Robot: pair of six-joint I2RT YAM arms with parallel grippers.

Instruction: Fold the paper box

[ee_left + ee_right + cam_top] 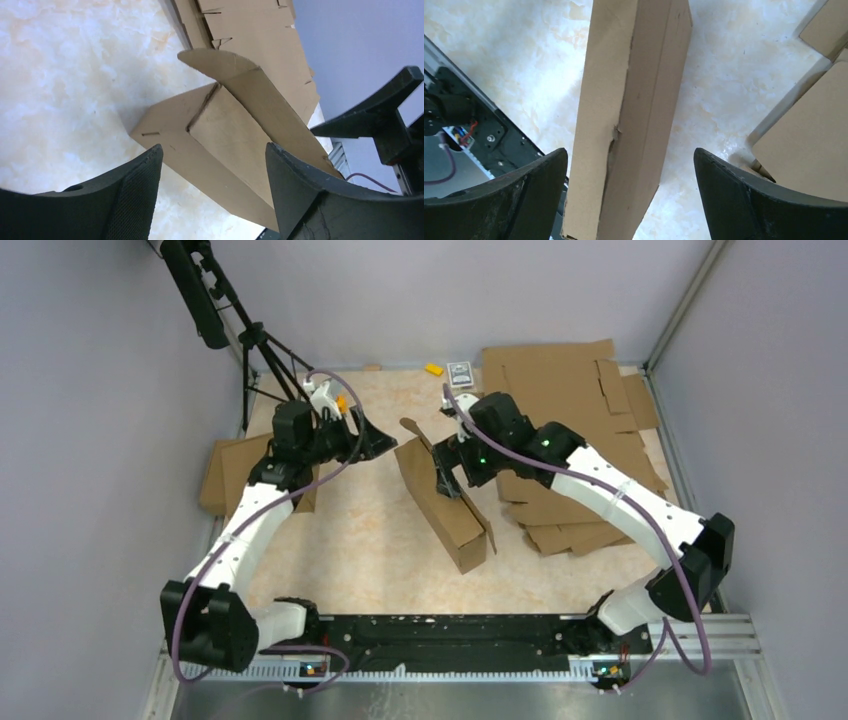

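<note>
Frankly, we lose one side of the paper box (446, 508) behind the right gripper (630, 150) — its fingers spread wide, straddling it mid-table. The left gripper (214, 147), wide too, holds nothing; bare table (370, 560) lies toward the bases.

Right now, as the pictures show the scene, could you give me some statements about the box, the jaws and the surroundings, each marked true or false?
1. The paper box lies as a flat sheet on the table. False: its panels are raised into a long, narrow carton shape.
2. The right jaws are open, with the paper box between them. True.
3. The left jaws grip the paper box. False: they are open and apart from it, off on the left arm's side.
4. A pile of cardboard sheets lies on the right arm's side of the box. True.
5. A tripod stands at the far right corner. False: it stands at the far left corner.
</note>
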